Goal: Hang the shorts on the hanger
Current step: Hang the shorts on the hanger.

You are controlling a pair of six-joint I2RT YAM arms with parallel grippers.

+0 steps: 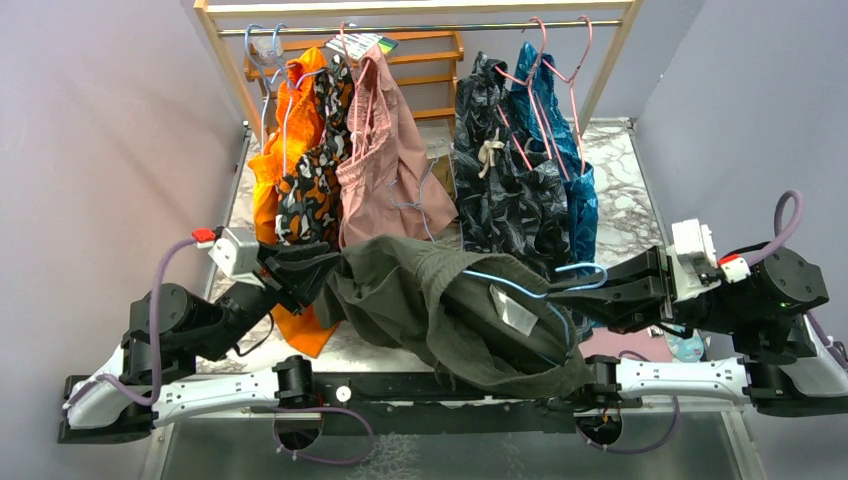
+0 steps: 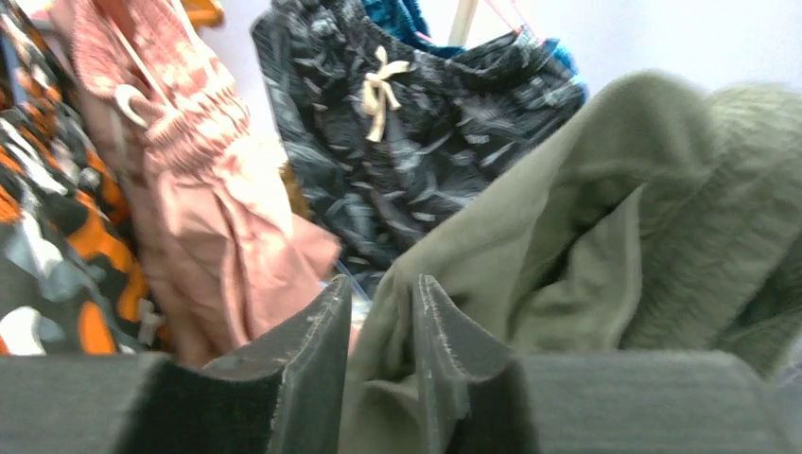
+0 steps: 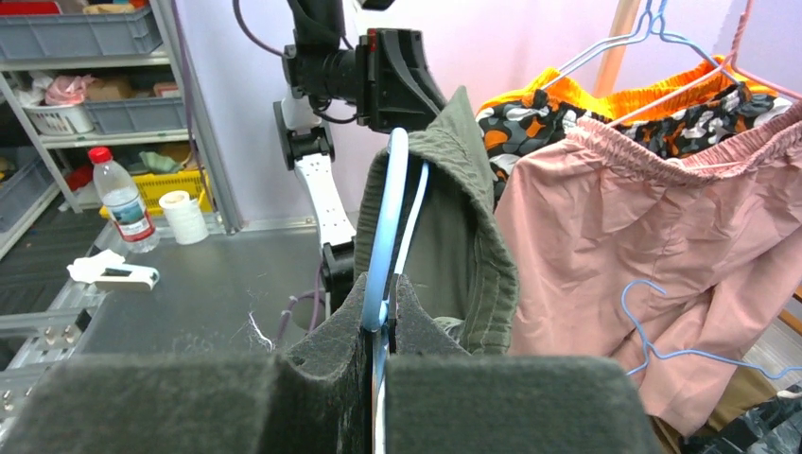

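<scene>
**Right gripper** (image 3: pixel 378 295) — pads closed tight on the wire of the light-blue hanger (image 3: pixel 384 222), which reaches leftward above the near edge of the table (image 1: pixel 622 175). The olive shorts (image 1: pixel 440 300) hang between the two arms, in front of the rack (image 1: pixel 420 28), with the hanger's far end inside the waistband. **Left gripper** (image 2: pixel 378 298) — jaws narrowly parted at the shorts' left edge, with olive cloth lying in the gap. Whether the cloth is pinched cannot be told.
</scene>
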